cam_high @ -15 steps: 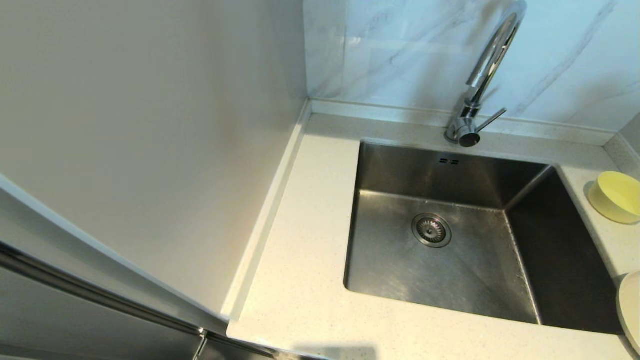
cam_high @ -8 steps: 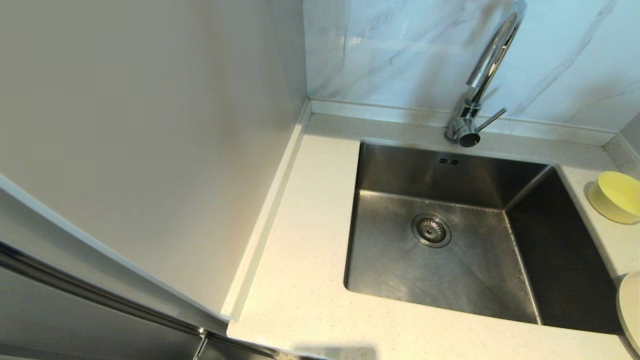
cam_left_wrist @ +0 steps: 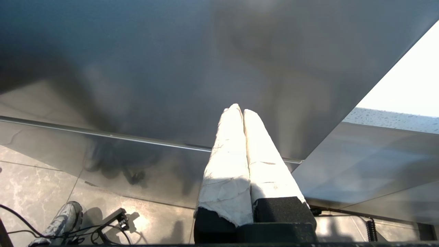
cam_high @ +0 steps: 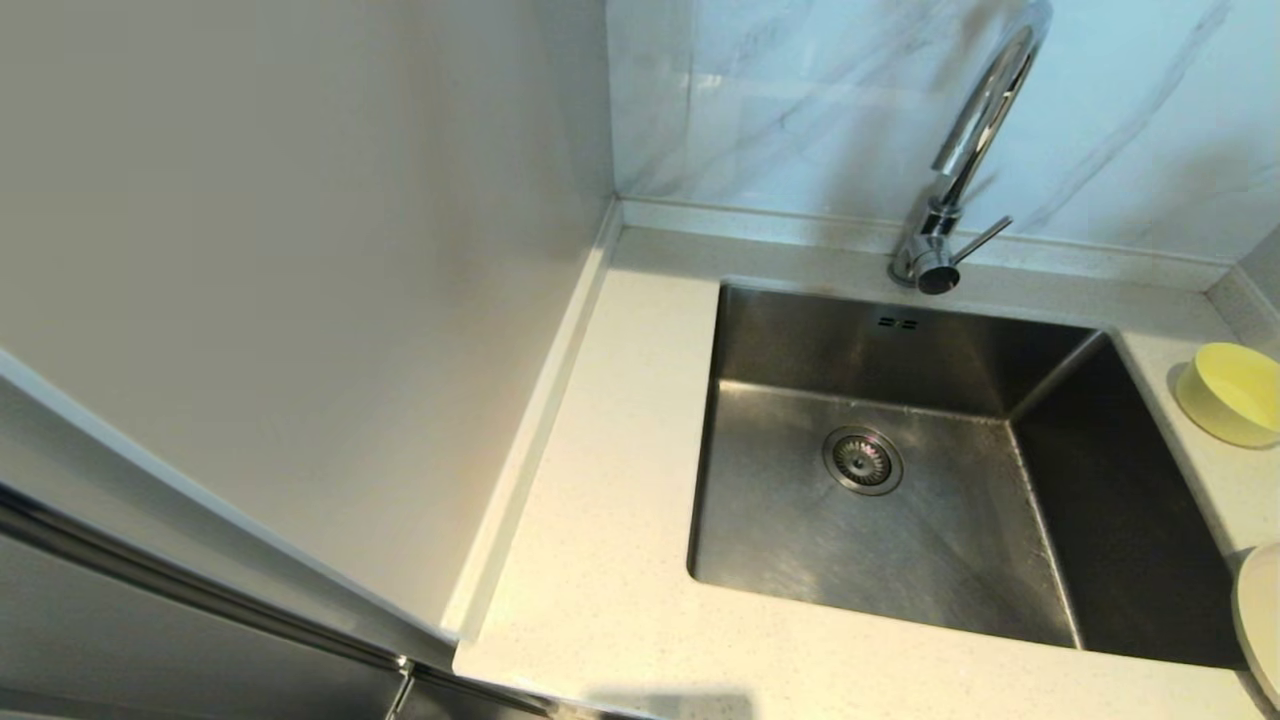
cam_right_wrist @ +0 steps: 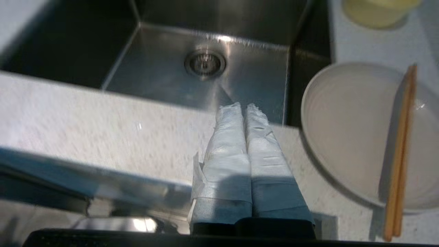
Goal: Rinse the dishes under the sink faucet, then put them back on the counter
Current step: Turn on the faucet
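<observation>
The pale-yellow bowl (cam_high: pixel 1232 392) sits on the speckled counter (cam_high: pixel 610 560) right of the steel sink (cam_high: pixel 880 560); it also shows in the right wrist view as the bowl (cam_right_wrist: pixel 377 12). The off-white plate (cam_high: pixel 1258 615) lies at the right edge, and the plate (cam_right_wrist: pixel 349 130) carries the brown chopsticks (cam_right_wrist: pixel 399 151) across its rim. The chrome faucet (cam_high: pixel 965 150) stands behind the basin. My right gripper (cam_right_wrist: pixel 244 107) is shut and empty, over the counter's front strip beside the plate. My left gripper (cam_left_wrist: pixel 240 109) is shut and empty, low beside a steel cabinet front. Neither arm shows in the head view.
A plain wall panel (cam_high: pixel 300 250) rises left of the counter, with marble tiles (cam_high: pixel 800 100) behind. The drain (cam_high: pixel 862 460) lies in the basin floor. Cables (cam_left_wrist: pixel 103 226) and a shoe (cam_left_wrist: pixel 61 219) lie on the floor tiles below the left gripper.
</observation>
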Tool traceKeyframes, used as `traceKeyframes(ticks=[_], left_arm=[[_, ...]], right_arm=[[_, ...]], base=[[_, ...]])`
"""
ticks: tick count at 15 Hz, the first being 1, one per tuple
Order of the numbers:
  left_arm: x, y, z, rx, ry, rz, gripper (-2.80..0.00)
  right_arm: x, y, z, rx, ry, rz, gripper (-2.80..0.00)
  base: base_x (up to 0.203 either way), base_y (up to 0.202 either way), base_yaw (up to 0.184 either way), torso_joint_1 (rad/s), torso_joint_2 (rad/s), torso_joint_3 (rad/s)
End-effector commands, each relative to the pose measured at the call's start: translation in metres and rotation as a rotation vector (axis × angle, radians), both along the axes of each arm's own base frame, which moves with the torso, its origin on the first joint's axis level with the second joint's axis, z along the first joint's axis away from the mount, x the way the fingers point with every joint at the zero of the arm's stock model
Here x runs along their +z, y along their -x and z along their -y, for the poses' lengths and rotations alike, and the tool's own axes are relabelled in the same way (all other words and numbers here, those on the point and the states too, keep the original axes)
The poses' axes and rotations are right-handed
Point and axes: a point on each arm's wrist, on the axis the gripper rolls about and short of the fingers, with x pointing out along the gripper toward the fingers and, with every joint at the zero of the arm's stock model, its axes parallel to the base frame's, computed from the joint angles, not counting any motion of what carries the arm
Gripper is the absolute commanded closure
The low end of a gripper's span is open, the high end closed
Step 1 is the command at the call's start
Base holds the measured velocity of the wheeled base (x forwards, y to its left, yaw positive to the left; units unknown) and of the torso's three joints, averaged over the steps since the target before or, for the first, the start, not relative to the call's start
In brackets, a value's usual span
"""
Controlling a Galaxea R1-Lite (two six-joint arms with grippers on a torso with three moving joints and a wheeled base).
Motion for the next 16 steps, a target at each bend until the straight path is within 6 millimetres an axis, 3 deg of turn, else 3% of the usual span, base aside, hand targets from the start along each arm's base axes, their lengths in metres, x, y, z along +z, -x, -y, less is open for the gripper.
traceKeyframes(ticks=[1,3,5,11,13,16], left_arm=[[0.000,0.000,0.000,0.001,0.000,0.000,0.00],[0.000,0.000,0.000,0.000,0.000,0.000,0.00],[0.000,0.000,0.000,-0.001,0.000,0.000,0.00],[0.000,0.000,0.000,0.001,0.000,0.000,0.00],[0.000,0.000,0.000,-0.001,0.000,0.000,0.00],[0.000,0.000,0.000,0.000,0.000,0.000,0.00]], right_arm=[[0.035,-0.006,0.000,-0.011,-0.025,-0.008,0.00],[0.086,-0.026,0.001,-0.052,-0.057,-0.036,0.00],[0.132,-0.058,0.002,-0.092,-0.072,-0.066,0.00],[0.253,-0.182,0.004,-0.153,-0.085,-0.010,0.00],[0.275,-0.232,0.005,-0.200,-0.075,0.009,0.00],[0.280,-0.292,0.006,-0.259,-0.075,0.053,0.00]], base=[[0.000,0.000,0.000,0.000,0.00,0.000],[0.000,0.000,0.000,0.000,0.00,0.000],[0.000,0.000,0.000,0.000,0.00,0.000],[0.000,0.000,0.000,0.000,0.00,0.000],[0.000,0.000,0.000,0.000,0.00,0.000],[0.000,0.000,0.000,0.000,0.00,0.000]])
